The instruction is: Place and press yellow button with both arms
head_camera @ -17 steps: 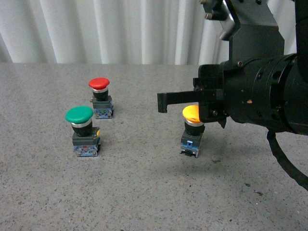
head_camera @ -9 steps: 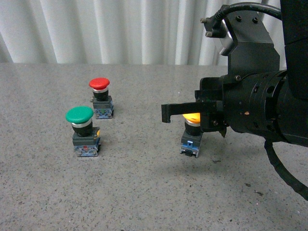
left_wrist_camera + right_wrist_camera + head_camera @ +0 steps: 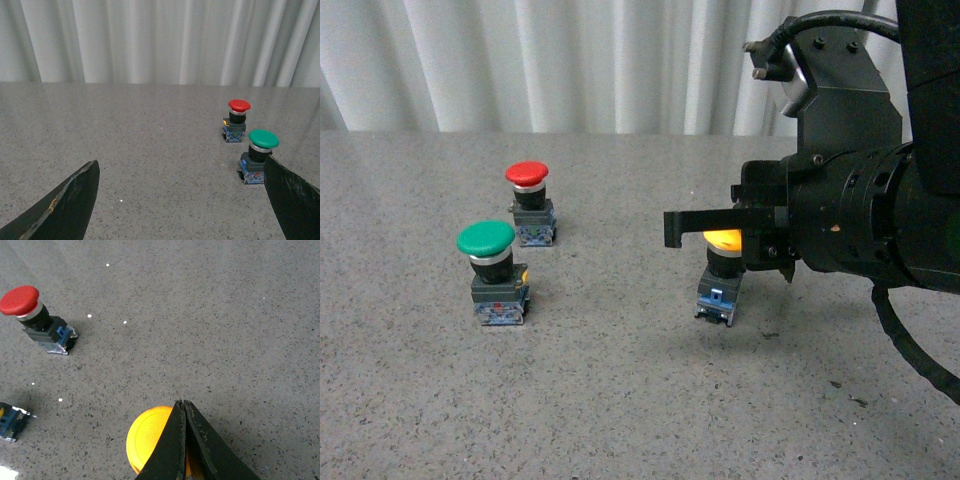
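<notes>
Grey speckled table [image 3: 620, 420] carried three buttons, one of each colour. Nearest stood the green button [image 3: 492, 272] at the left and the yellow button [image 3: 719, 288] at the right, which stood upright and well apart from the other two. Over the yellow cap lay the right gripper [image 3: 181, 407], its two fingers clenched together with nothing between them; whether they touched the cap could not be told. Seen only from its wrist, the left gripper [image 3: 181, 162] had two fingers spread wide, holding nothing, low over the table. Just behind the green one stood the red button [image 3: 529, 206]. One white curtain [image 3: 570, 60] closed the back.
</notes>
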